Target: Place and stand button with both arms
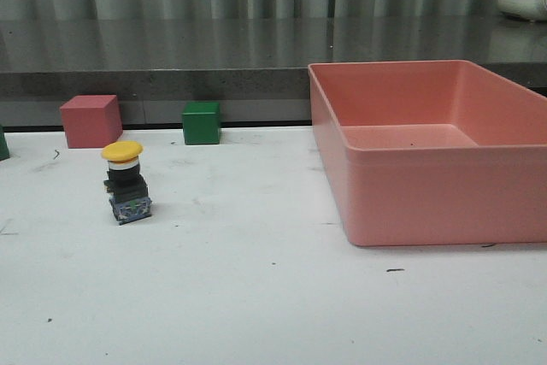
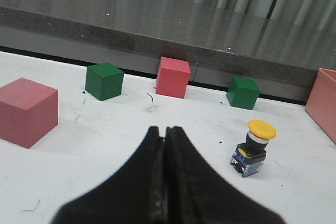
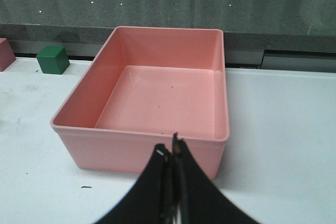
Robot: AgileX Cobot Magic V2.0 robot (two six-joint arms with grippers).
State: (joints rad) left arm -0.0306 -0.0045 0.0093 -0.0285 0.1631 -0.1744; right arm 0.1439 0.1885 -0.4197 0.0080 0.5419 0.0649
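We see the button (image 1: pixel 126 184) standing upright on the tabletop (image 1: pixel 256 297), yellow cap up, well left of the pink bin (image 1: pixel 427 151) and in front of the pink cube (image 1: pixel 91 120) and green cube (image 1: pixel 202 122). Our left tool (image 2: pixel 166 135) is pinched closed and empty, near the button; our right tool (image 3: pixel 172 153) is likewise closed, facing the bin. We judge the risk is a nudge: the top-heavy button could topple if a closed tool brushes its cap.
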